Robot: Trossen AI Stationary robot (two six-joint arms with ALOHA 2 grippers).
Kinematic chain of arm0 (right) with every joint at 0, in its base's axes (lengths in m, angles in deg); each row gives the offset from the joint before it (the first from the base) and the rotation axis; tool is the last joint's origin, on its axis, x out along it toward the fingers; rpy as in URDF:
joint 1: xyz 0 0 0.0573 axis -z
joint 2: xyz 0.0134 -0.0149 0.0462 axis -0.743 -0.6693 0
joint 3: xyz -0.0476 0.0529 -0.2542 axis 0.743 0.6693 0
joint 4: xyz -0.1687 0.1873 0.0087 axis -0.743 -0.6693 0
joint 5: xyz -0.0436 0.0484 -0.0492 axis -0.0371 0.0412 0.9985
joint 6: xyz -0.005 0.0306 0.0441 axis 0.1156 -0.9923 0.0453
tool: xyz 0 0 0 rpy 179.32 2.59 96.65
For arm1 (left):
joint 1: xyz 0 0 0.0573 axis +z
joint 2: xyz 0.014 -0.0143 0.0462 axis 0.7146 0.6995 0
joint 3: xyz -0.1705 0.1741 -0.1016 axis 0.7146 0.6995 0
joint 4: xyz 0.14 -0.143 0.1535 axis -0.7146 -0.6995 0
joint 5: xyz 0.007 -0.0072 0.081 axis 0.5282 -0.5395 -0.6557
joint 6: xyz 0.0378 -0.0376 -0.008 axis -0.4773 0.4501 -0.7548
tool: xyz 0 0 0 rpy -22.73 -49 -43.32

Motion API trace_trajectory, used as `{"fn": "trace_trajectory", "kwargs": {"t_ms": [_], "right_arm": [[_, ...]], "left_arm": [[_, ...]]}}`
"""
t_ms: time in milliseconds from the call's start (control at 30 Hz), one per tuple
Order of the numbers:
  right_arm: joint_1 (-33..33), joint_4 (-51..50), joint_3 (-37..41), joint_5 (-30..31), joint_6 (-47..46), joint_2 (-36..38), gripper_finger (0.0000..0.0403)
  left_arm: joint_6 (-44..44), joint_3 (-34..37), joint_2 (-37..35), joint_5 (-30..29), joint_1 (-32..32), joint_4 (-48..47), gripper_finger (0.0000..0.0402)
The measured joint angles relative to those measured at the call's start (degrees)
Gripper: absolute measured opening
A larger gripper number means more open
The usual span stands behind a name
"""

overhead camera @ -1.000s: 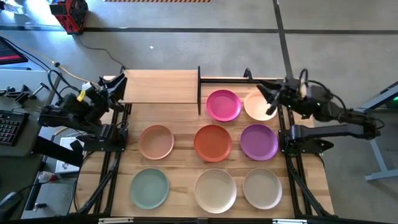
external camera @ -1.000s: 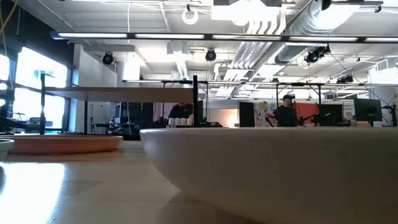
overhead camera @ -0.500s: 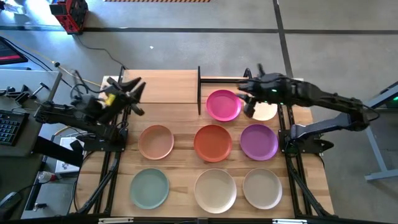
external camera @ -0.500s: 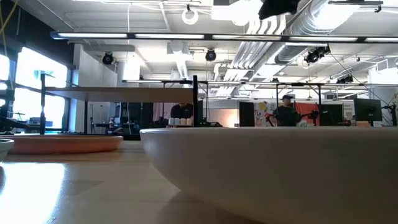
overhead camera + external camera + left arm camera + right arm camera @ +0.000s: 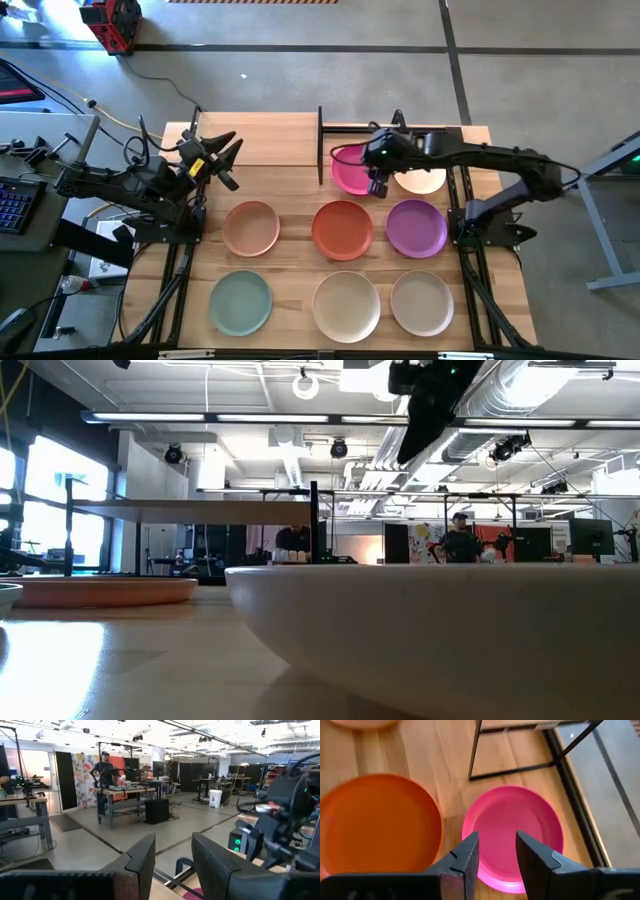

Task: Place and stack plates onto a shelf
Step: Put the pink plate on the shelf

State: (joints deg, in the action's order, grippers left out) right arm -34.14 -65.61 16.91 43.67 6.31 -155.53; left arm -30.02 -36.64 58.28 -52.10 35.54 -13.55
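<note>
The right claw [image 5: 376,178], jaws spread, hovers over the round matte magenta plate [image 5: 352,172]; it should lower squarely onto the rim.

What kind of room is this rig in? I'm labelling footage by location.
Probably a large open robotics lab or workshop: exposed ducts on the ceiling, more workbenches on a bare concrete floor, and a person at another station.

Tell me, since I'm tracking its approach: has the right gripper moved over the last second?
Yes. In the high view the right gripper has swung leftward from beside the cream plate to above the magenta plate, nearer the shelf.
</note>
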Motion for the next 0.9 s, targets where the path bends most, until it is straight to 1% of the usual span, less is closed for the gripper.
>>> {"fn": "trace_trajectory", "kwargs": {"t_ms": [333,533,600,667,900], "right_arm": [[0.00,0.26,-0.02,-5.64,2.74,-10.26,0.0108],[0.00,0.63,-0.02,-6.22,2.85,-15.73,0.0108],[0.00,0.71,-0.02,-7.29,2.86,-17.16,0.0108],[0.00,0.75,-0.02,-8.16,2.86,-18.30,0.0108],[0.00,0.84,-0.02,-8.20,2.47,-21.19,0.0108]], "left_arm": [[1.53,0.00,0.00,0.01,0.00,-0.22,0.0115],[1.53,0.02,0.00,0.02,0.00,-0.44,0.0115],[1.51,0.02,0.00,0.02,0.00,-0.44,0.0115],[1.50,0.02,-0.01,0.02,0.00,-0.44,0.0115],[1.53,0.04,0.00,0.02,0.00,-1.82,0.0115]]}}
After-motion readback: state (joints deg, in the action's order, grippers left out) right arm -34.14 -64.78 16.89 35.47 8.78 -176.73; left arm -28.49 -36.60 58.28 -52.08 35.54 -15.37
